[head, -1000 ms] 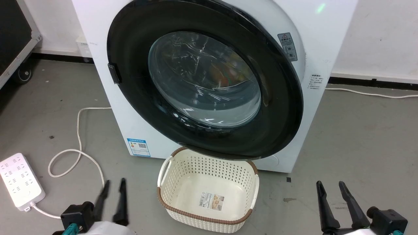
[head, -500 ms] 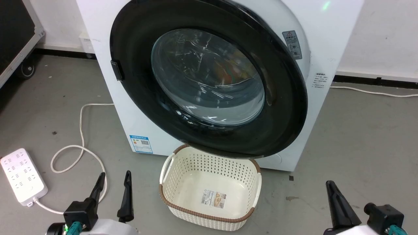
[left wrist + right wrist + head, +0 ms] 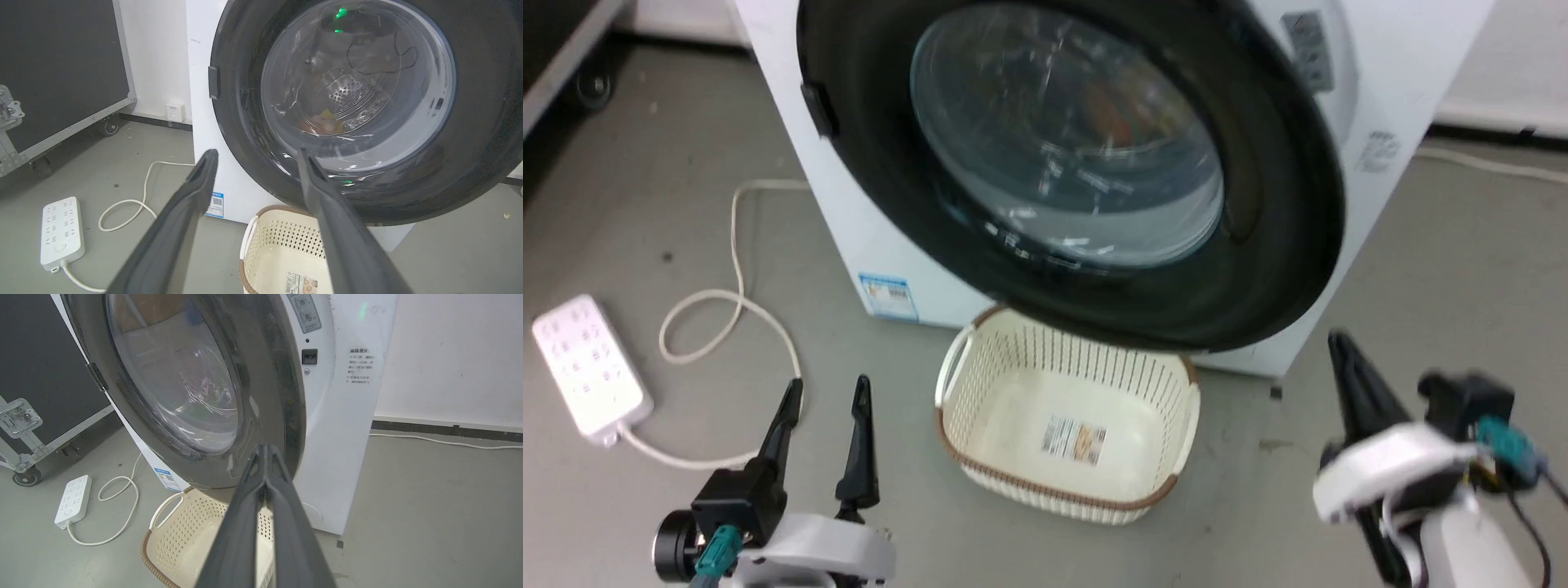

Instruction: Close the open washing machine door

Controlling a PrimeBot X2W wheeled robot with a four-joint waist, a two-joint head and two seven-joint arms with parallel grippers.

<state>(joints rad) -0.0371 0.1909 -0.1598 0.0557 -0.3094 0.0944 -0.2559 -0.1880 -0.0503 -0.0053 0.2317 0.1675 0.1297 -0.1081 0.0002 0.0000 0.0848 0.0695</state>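
Black-rimmed door [image 3: 1070, 147] at upper centre of head frame, swung off white washer [image 3: 849, 220]. Hinge side at frame left, free edge at right standing clear of the front. Lower rim above cream basket [image 3: 980, 367] on grey floor [image 3: 1421, 269]. Left pincer [image 3: 827, 388] at lower left, spread wide, empty. Right pincer [image 3: 1339, 347] at lower right, fingers pressed together, holding nothing, tip near door's lower right rim. Power strip [image 3: 588, 367] at far left.

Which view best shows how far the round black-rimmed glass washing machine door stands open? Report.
Right wrist view: the washing machine door shows obliquely, rim standing off the white front. Head and left wrist views face it squarely, gap unclear.
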